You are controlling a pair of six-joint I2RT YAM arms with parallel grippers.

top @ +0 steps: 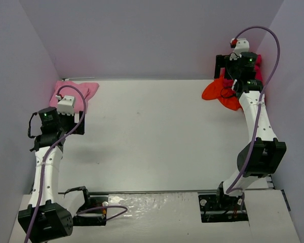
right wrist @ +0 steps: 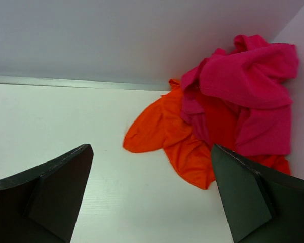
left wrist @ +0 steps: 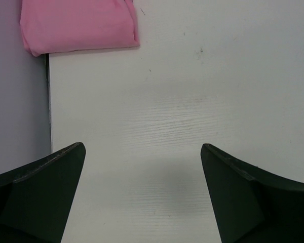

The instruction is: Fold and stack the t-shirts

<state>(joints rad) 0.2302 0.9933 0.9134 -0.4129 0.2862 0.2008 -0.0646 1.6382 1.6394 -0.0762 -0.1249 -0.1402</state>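
Pink shirt [left wrist: 78, 25] is seen folded at the far left corner of the table [top: 157, 136], one garment judged done. Just short of it, the left gripper [left wrist: 143, 147] is held low over bare tabletop, jaws wide apart and empty. At the far right corner, an orange shirt [right wrist: 167, 136] and a magenta shirt [right wrist: 253, 86] are heaped, not yet folded. The right gripper [right wrist: 152, 147] is poised before them, spread wide, nothing held.

On the tabletop [top: 157, 136], the single t-shirt [top: 86, 90] lies in the upper left of the top view, against the back wall [top: 152, 40] and just behind the left arm [top: 45, 162]. The heap of t-shirts [top: 215, 92] sits in the upper right corner, partly under the right arm [top: 256, 121], well apart from the single one. Within the heap, the upper t-shirt [right wrist: 253, 76] lies on the lower t-shirt [right wrist: 167, 131], which spreads out to the left.
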